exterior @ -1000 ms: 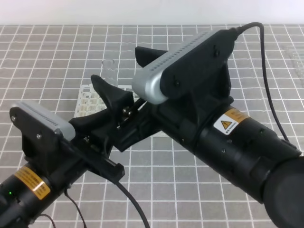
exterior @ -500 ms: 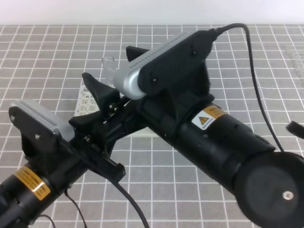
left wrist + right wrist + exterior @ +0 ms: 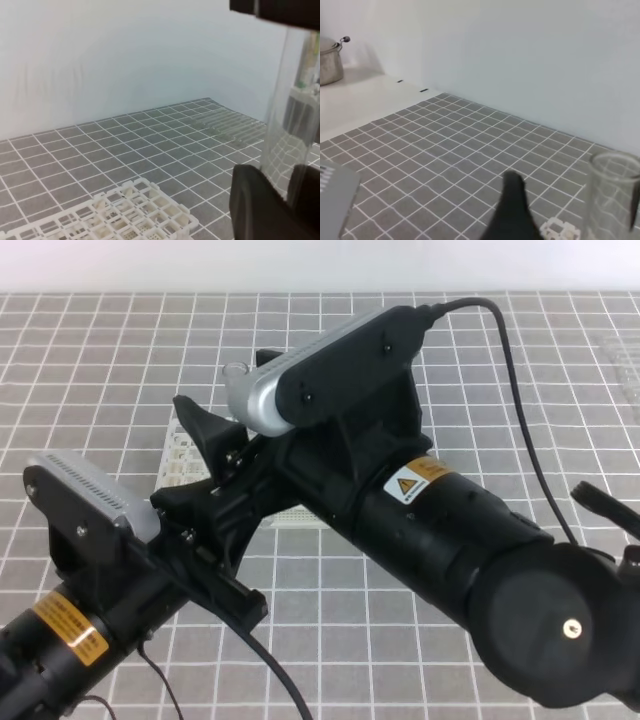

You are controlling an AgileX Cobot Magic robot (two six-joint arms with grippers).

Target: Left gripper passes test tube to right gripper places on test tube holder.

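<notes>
The test tube (image 3: 289, 110) stands nearly upright, clear and hard to see, with my left gripper (image 3: 285, 186) shut on its lower part. From above, only its open rim (image 3: 237, 370) shows, just ahead of the right arm's grey camera block. My right gripper (image 3: 235, 392) is open with its fingers on either side of the upper tube. In the right wrist view one black finger (image 3: 512, 207) stands apart from the tube (image 3: 612, 197). The white test tube holder (image 3: 184, 448) lies on the table below both grippers, mostly covered by them, and the left wrist view shows its lattice (image 3: 125, 215).
The grey tiled table (image 3: 120, 350) stretches to a white wall. A clear ribbed tray (image 3: 622, 360) lies at the far right edge. A metal pot (image 3: 330, 62) sits on a white counter off to one side. The right arm's black cable (image 3: 525, 440) loops over the table.
The right arm has swung left and forward, bringing its open fingers around the top of the tube. The left arm has hardly moved and holds the tube as before.
</notes>
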